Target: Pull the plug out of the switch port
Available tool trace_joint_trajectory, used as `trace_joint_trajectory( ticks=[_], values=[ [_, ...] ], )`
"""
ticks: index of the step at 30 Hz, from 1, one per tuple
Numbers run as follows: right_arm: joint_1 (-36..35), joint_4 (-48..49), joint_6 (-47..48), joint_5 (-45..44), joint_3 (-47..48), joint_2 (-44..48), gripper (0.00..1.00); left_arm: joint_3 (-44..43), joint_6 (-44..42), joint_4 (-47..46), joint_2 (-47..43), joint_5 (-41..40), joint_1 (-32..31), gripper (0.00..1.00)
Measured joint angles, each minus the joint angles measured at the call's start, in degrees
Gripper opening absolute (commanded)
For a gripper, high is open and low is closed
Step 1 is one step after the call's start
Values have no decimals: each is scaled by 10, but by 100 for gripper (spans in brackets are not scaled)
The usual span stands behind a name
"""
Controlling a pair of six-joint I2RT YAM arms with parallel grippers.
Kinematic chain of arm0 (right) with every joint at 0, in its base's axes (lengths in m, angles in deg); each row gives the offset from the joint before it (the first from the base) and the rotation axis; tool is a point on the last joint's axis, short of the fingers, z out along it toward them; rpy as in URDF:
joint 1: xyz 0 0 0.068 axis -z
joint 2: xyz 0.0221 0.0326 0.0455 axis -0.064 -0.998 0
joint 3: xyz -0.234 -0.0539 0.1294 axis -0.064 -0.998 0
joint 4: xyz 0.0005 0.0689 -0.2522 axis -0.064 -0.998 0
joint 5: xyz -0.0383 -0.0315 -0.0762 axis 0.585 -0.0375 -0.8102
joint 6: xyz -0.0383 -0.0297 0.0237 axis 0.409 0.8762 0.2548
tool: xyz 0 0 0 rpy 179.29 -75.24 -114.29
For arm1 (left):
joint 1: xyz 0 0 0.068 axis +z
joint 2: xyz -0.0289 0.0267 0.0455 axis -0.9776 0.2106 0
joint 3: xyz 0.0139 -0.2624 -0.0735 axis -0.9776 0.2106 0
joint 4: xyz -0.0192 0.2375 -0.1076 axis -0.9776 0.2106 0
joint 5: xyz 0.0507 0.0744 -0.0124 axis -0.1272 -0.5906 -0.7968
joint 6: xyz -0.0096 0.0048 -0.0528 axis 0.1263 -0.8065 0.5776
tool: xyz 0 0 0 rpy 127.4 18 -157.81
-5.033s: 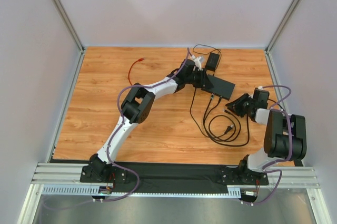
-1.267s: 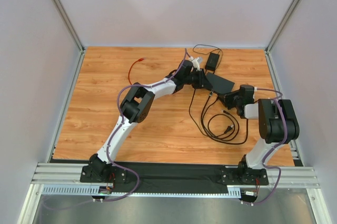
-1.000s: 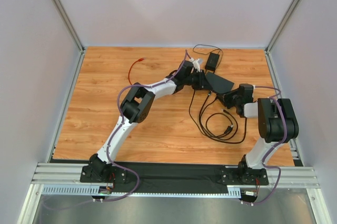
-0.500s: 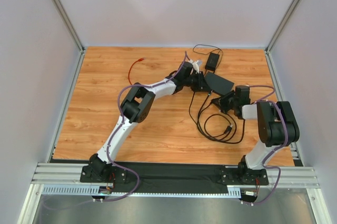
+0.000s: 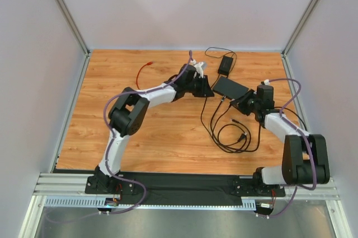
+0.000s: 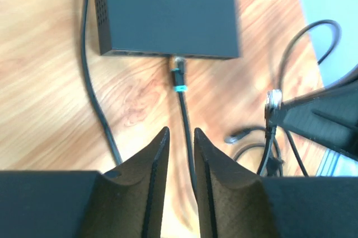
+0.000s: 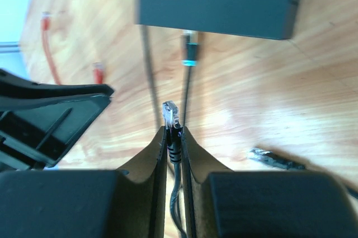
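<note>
Wood-grain counter (image 5: 168,137) carries the switch (image 5: 230,88) a little right of its centre. One plug (image 7: 170,113) is already out, apart from the ports, pinched at its boot by the closed right gripper (image 7: 173,133). A second plug (image 6: 178,73) sits in a port. The left gripper (image 6: 180,134), slightly open and empty, hovers over its cable. The next move is probably to carry the freed plug away without dragging the switch.

The left arm (image 5: 150,94) reaches forward and to the right from its base, with the elbow raised. The left gripper (image 6: 180,151) points forward and down, jaws parted by a narrow gap and gripping nothing. The right arm (image 5: 278,124) folds at the elbow and reaches forward-left. The right gripper (image 7: 173,140) is clamped on the plug (image 7: 169,112), whose tip protrudes beyond the fingertips.
</note>
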Motion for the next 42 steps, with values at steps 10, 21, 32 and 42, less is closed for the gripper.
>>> trace_joint_trajectory(
  ticks=[10,21,32,42],
  values=[
    [0,-169,67,-10,131,175,11,105,-89,-36,-186,-78,53,36],
    [0,-282,123,-116,375,278,10,184,-100,-35,-183,-116,137,36],
    [-33,-262,88,-75,580,196,10,267,-83,-69,-223,-117,195,36],
    [-191,-166,46,-101,608,15,10,343,-36,-67,-359,-139,310,40]
  ],
)
